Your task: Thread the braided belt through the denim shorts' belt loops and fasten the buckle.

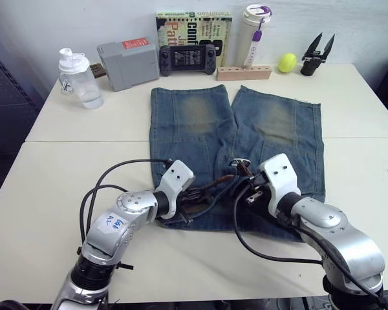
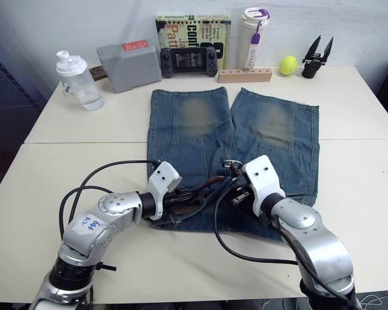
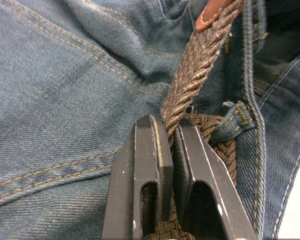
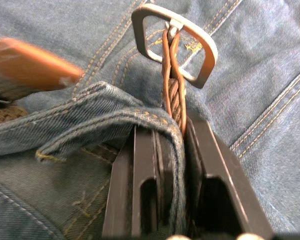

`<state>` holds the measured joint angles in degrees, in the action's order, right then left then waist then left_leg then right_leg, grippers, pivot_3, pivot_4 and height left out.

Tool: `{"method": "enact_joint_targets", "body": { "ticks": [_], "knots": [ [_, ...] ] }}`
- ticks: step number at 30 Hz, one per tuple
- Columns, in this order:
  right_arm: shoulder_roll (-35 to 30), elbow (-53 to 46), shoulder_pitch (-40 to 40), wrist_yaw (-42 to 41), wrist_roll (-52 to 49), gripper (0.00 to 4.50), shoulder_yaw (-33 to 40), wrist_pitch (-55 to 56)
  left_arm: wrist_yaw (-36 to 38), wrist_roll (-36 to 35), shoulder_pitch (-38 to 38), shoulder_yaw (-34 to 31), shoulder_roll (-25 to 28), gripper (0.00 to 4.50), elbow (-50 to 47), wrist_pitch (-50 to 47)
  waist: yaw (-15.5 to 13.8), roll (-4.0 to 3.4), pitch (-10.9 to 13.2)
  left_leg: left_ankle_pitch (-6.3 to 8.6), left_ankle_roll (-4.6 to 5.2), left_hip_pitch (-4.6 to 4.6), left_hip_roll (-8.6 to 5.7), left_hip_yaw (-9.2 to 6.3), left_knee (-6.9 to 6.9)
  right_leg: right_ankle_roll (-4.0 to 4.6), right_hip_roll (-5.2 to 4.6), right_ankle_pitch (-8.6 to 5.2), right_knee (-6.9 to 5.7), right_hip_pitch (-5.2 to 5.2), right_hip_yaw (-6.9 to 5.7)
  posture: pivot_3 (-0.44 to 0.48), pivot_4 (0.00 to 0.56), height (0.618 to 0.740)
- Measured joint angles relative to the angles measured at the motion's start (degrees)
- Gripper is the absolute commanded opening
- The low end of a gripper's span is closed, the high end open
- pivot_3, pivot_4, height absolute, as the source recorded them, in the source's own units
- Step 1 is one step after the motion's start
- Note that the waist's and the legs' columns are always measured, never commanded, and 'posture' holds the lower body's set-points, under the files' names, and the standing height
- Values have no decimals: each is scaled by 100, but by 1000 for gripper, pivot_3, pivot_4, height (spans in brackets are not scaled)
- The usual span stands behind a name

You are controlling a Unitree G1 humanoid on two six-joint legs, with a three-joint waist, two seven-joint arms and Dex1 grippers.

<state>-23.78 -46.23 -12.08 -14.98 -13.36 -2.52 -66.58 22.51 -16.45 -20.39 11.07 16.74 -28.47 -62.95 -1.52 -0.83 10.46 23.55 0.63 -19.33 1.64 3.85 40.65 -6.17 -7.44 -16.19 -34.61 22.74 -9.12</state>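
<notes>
The left gripper (image 3: 169, 131) is closed tightly on the braided belt (image 3: 200, 55), which runs out ahead of its fingertips over the denim shorts (image 3: 65, 85), past a belt loop (image 3: 232, 120) just beside it. The right gripper (image 4: 170, 131) is clamped on the belt's end together with a fold of waistband; the buckle (image 4: 175, 42) stands just beyond its fingertips. Both grippers sit near each other at the waistband.
</notes>
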Motion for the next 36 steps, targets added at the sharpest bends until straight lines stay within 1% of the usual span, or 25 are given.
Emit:
{"method": "enact_joint_targets", "body": {
  "ticks": [4,16,17,21,26,30,33,36],
  "knots": [
    [72,-126,102,196,27,43,-168,-32,-403,78,-160,-107,-216,0,48,-356,11,-1,-1,0,0,2,1,1,-2,0,1,0,-1,0,1,0,150,731],
    [96,-177,65,268,10,43,-284,-105,-624,84,-320,-38,-365,0,220,-522,17,-1,-1,0,-1,3,2,3,-4,0,2,0,0,1,1,0,150,731],
    [32,-178,0,230,5,43,-341,-104,-634,84,-335,-24,-401,0,234,-530,17,-1,-1,0,-1,3,2,3,-3,0,2,0,0,0,2,0,150,731],
    [-552,-286,-63,-97,-8,43,-815,-68,-594,83,-425,15,-435,0,394,-441,13,0,-1,0,0,4,2,1,-5,0,3,0,4,0,0,0,150,731],
    [-571,-280,-43,-226,-16,43,-826,-47,-451,87,-437,112,-326,0,465,-212,10,0,-2,0,0,3,1,2,-4,0,1,0,4,0,1,0,150,731],
    [-837,-270,-51,-443,-16,43,-848,99,-298,87,-434,216,-235,0,474,-52,11,0,-2,0,-1,1,2,0,-5,0,2,0,7,0,-1,0,150,731],
    [-1168,-227,-141,-608,21,43,-1003,253,-97,94,-435,398,-60,0,474,168,15,0,-2,0,0,2,3,1,-6,0,2,0,8,1,-1,0,150,731],
    [-1280,-67,-299,-660,126,43,-1152,386,148,94,-500,553,92,0,474,251,11,0,-2,0,-1,1,2,2,-6,0,1,0,9,1,-1,0,150,731]
  ]
}}
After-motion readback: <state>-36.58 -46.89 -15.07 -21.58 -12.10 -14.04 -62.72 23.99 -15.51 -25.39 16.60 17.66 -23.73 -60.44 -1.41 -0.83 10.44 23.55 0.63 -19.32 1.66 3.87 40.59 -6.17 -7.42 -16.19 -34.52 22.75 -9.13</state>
